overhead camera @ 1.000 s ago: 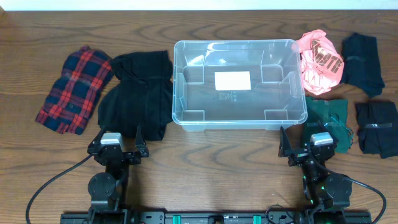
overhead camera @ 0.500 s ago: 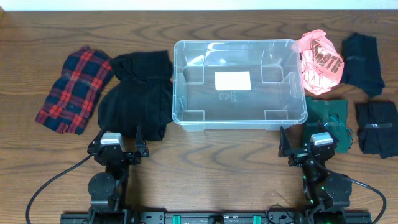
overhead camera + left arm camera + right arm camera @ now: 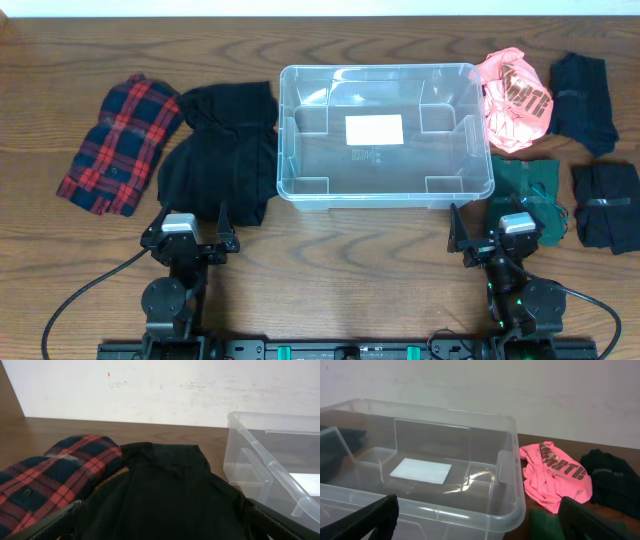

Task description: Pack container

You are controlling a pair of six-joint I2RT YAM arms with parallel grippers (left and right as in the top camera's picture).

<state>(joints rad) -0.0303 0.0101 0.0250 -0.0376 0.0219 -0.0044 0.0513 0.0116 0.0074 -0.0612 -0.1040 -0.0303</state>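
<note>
The container [image 3: 287, 150] is a clear rectangular bin at the table's centre, with nothing inside it but a white label [image 3: 374, 129] on its base. My left gripper [image 3: 190, 213] stands open at the near left, just above the near edge of a black garment [image 3: 225, 150]. In the left wrist view that black garment [image 3: 165, 490] fills the space between the wide fingers [image 3: 55, 522]. My right gripper [image 3: 497, 215] stands open near the container's front right corner. In the right wrist view the container's rim [image 3: 445, 505] lies between its fingers [image 3: 367, 517].
A red and blue plaid shirt [image 3: 120, 145] lies at the far left. Right of the container are a pink garment [image 3: 512, 98], a dark green one [image 3: 528, 190], a dark one [image 3: 585, 88] at the back and a black folded one [image 3: 608, 205].
</note>
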